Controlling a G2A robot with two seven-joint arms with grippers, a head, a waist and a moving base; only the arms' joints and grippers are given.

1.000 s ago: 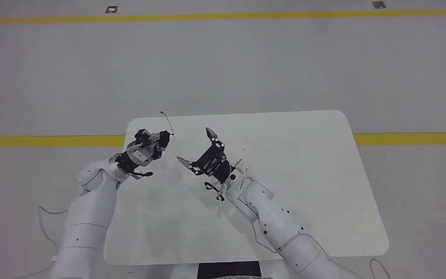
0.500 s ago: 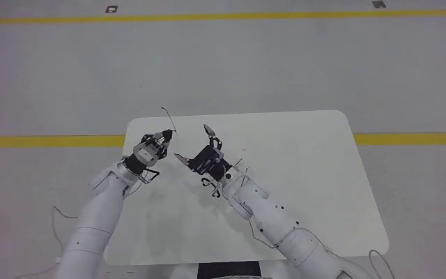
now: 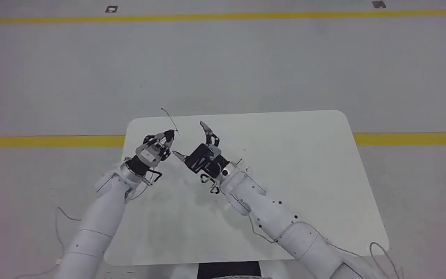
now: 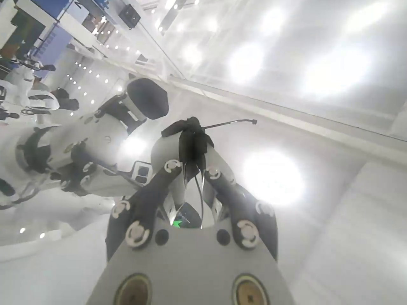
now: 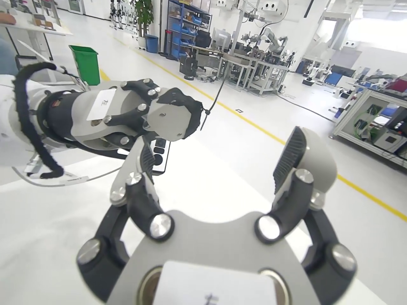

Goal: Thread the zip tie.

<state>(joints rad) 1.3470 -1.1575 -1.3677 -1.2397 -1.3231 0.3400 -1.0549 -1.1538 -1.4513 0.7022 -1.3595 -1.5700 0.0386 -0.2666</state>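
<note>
Above the table [image 3: 313, 174], left hand [image 3: 168, 135] pinches one zip tie [image 3: 168, 118]; right hand [image 3: 189, 140] gapes beside it.

The zip tie's [image 4: 232, 123] gripped stretch is hidden (inside the left end effector [image 4: 190, 138]).

Black zip tie [image 3: 168, 119], slightly curved, held aloft.
</note>
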